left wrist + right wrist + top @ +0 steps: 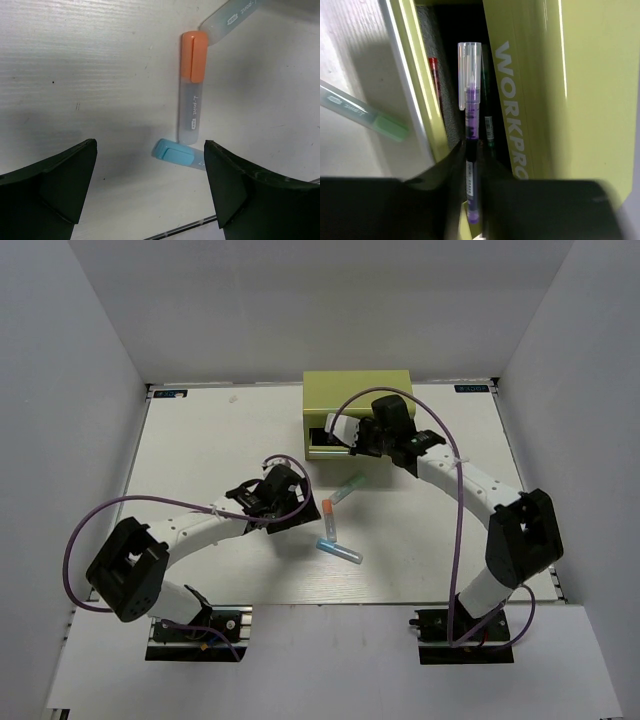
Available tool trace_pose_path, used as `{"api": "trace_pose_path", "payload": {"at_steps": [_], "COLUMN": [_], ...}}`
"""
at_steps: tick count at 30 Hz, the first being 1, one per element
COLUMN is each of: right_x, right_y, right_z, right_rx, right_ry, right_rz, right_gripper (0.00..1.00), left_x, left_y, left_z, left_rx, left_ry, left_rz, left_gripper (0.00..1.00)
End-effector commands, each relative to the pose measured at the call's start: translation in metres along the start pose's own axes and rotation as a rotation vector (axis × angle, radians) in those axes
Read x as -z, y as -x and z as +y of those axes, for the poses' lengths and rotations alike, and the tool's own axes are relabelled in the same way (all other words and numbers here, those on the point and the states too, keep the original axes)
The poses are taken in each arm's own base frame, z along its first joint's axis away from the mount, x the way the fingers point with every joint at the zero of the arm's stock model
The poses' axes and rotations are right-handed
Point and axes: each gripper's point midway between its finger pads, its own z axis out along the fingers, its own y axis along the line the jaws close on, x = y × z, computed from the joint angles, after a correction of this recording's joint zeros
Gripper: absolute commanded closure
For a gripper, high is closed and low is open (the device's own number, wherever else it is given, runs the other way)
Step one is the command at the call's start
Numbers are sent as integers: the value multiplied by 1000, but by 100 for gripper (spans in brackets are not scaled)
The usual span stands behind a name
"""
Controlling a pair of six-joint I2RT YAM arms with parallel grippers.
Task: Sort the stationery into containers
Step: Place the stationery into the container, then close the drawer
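Placing a thin purple pen with a clear cap [471, 115] into the open front drawer [451, 75] of the boxy lime-green metal toolbox [580, 100] is judged to be the step in hand. The right gripper [470, 172] is closed narrowly on the pen's lower barrel, and the capped end points into the drawer. A thin red pen [434, 75] and a thin dark pen [489, 120] lie inside.

For a clean release, the pen should run along the drawer's length, clear of the toolbox's lettered wall, and sit low before the jaws part.

The left gripper [150, 190], spread wide and empty, hovers in front of the toolbox. Below it lie an orange-capped translucent highlighter [191, 95] and a light-blue stubby highlighter [175, 152]. A mint-green highlighter [365, 117] lies just outside the drawer's thin outer wall.
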Motion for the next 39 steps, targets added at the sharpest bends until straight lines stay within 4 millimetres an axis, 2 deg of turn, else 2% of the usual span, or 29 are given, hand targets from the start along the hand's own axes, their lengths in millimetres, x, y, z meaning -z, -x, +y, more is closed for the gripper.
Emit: {"api": "trace_pose_path", "payload": {"at_steps": [1, 2, 4, 7, 9, 10, 11, 12, 14, 15, 17, 18, 21, 24, 26, 30, 31, 32, 34, 35, 37, 39], "right_x": [2, -1, 1, 11, 17, 22, 26, 35, 40, 50, 58, 60, 51, 31, 15, -15, -23, -28, -36, -44, -48, -51], "right_y": [13, 11, 13, 23, 21, 27, 24, 33, 27, 39, 35, 30, 20, 9, -6, -20, -26, -29, -35, -38, -40, -41], "right_z": [-27, -26, -32, -39, -29, -29, -24, -17, 5, 29, 56, 78, 88, 78, 74, 36, 37, 17, 8, -4, -18, -33], "right_rx": [39, 28, 2, -36, -75, -86, -102, -108, -92, -93, -15, -23, 7, -8, -47, -76, -123, -114, -156, -150, -173, -172], "right_ry": [-27, -9, -17, -15, 42, 49, 77, 116, 206, 326, 439, 516, 544, 497, 467, 278, 267, 191, 155, 105, 53, -3], "right_rz": [-50, -46, -57, -98, -107, -125, -121, -171, -177, -252, -290, -296, -271, -223, -150, -68, -41, -18, 12, 37, 45, 60], "right_gripper": [75, 66, 56, 54, 54, 65, 76, 88, 100, 100, 100, 100, 100, 100, 100, 100, 100, 100, 100, 100, 100, 100], "left_x": [6, 6, 5, 3, 2, 2, 0, 0, -2, -2, -3, -3, -2, 3, 6, 15, 19, 18, 24, 24, 27, 25], "left_y": [16, 16, 18, 16, 16, 18, 15, 17, 14, 14, 18, 18, 20, 26, 30, 42, 46, 45, 53, 56, 65, 75], "left_z": [-23, -22, -24, -25, -28, -30, -29, -31, -31, -31, -35, -35, -38, -45, -49, -61, -65, -65, -78, -79, -87, -86], "left_rx": [-21, -30, -39, -40, -49, -48, -49, -49, -50, -50, -60, -60, -68, -66, -64, -57, -55, -45, -43, -37, -16, 24], "left_ry": [-67, -67, -68, -73, -78, -88, -87, -94, -93, -93, -98, -98, -105, -139, -163, -230, -250, -254, -309, -327, -374, -382], "left_rz": [-36, -37, -38, -30, -23, -31, -18, -24, -11, -11, -16, -16, -22, -51, -70, -138, -155, -157, -188, -196, -224, -236], "left_gripper": [3, 3, 3, 3, 3, 3, 3, 3, 3, 4, 4, 4, 4, 4, 6, 11, 14, 14, 14, 14, 7, 3]}}
